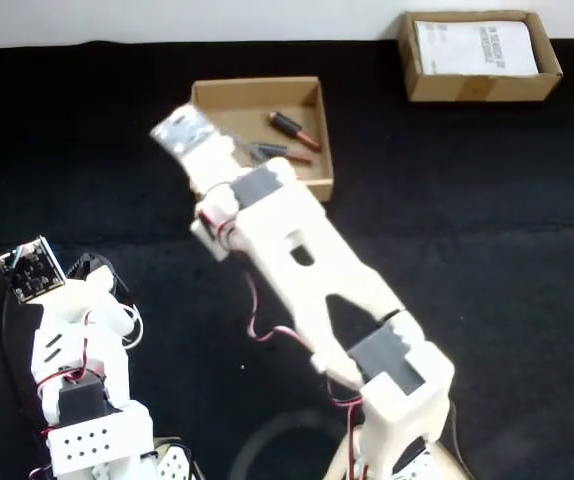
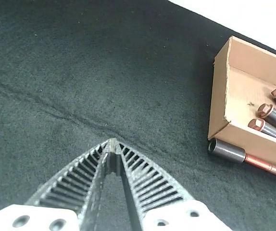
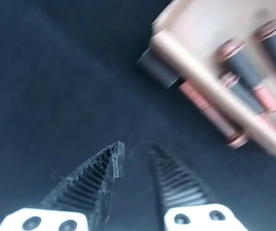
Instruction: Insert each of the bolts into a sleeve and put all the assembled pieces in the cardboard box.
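The left gripper (image 2: 111, 143) has its two fingers closed tip to tip, holding nothing, over the black cloth (image 2: 80, 72). The right gripper (image 3: 134, 153) has its two fingers a little apart, empty, near a corner of the cardboard box (image 2: 239, 94). Three assembled pieces (image 2: 271, 130), each a dark sleeve with a copper bolt, lie side by side inside the box. A fourth assembled piece (image 2: 227, 150) lies outside on the cloth, right against the box's outer wall. One second box (image 1: 477, 88), holding a paper sheet, sits well apart.
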`<state>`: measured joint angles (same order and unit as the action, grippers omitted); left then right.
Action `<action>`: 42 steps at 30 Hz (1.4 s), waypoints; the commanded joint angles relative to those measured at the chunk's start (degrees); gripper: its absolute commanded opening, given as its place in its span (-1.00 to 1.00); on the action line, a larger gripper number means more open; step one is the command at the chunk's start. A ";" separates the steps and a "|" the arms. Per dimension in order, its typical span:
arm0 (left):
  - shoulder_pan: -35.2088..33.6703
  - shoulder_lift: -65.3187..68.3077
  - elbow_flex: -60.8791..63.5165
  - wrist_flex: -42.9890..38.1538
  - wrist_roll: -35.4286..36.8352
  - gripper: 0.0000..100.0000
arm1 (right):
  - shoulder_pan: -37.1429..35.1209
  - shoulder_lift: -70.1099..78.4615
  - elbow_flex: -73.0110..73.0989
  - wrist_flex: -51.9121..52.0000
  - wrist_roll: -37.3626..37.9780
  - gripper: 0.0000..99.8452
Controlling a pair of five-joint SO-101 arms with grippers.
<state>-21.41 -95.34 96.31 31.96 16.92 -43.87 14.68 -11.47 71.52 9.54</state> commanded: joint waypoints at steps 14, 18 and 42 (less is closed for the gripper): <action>0.57 0.31 1.27 -0.97 0.18 -0.98 | 0.04 10.51 -4.18 -3.38 36.22 -0.77; 0.57 0.31 1.27 -0.97 0.18 -0.98 | 0.13 16.75 -10.59 -3.30 39.38 -0.75; 0.57 -0.31 1.27 -0.44 0.18 -0.98 | 2.51 49.27 -52.62 -3.12 46.42 -0.75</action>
<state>-21.32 -95.34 96.31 31.96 16.92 -43.78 62.86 -59.21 68.79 54.90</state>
